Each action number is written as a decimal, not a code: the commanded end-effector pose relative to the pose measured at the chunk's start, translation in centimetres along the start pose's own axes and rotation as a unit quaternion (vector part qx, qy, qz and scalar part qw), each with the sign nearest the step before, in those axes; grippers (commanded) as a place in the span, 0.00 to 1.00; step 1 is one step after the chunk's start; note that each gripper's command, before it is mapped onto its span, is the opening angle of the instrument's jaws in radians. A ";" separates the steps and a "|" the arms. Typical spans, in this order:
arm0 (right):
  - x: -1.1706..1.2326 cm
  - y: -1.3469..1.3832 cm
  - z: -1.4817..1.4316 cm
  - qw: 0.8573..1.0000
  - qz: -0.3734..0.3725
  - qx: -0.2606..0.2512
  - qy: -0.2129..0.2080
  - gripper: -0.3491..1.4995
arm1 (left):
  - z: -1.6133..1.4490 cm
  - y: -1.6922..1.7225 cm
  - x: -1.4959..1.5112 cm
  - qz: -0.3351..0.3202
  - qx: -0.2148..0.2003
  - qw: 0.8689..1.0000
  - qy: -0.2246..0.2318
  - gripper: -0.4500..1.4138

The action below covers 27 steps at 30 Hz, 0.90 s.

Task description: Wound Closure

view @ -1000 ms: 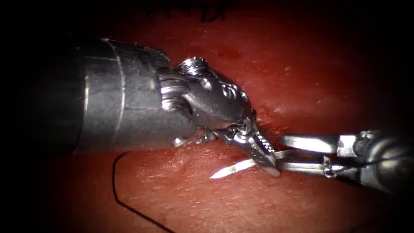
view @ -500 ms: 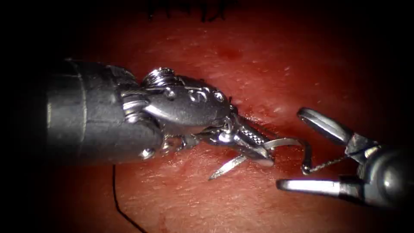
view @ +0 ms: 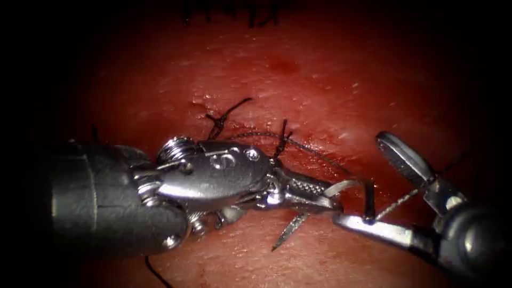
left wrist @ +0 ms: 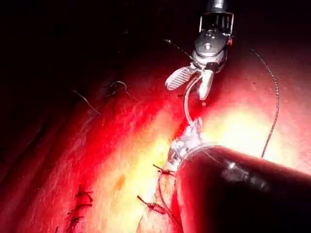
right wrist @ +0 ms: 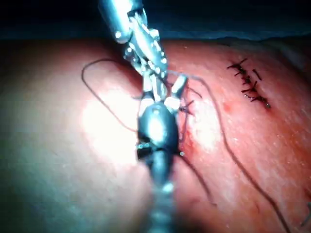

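My left tool (view: 332, 202) comes in from the left, jaws shut on the curved needle (view: 290, 229) near mid-curve. The needle is out of the tissue (view: 320, 80), its tip pointing down-left just above the surface. Its tail arches right and drops onto the lower jaw of my right tool (view: 360, 177), which stands open and holds nothing. Thread (view: 397, 204) runs from the tail toward the right tool's wrist. The left wrist view shows the open right tool (left wrist: 193, 81), the needle's arc (left wrist: 186, 104) and my left tool (left wrist: 187, 141). The right wrist view shows the right tool (right wrist: 162, 90) open.
Two knotted stitches (view: 220, 120) (view: 282, 137) with short cut ends sit on the cut just above the left tool, and thread (view: 320, 156) trails from them to the right. Older stitches (right wrist: 248, 82) lie farther off. A dark thread loop (right wrist: 97, 92) lies on the tissue.
The right tool, shut on the needle beside the left jaws a second ago, has let go and opened. The left tool drew back left and down with the needle, uncovering the two stitches.
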 end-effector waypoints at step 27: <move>-0.22 -0.22 0.09 0.992 -0.105 -0.058 -0.027 0.00 | 0.04 -0.01 -0.06 -0.002 -0.007 1.000 0.018 0.00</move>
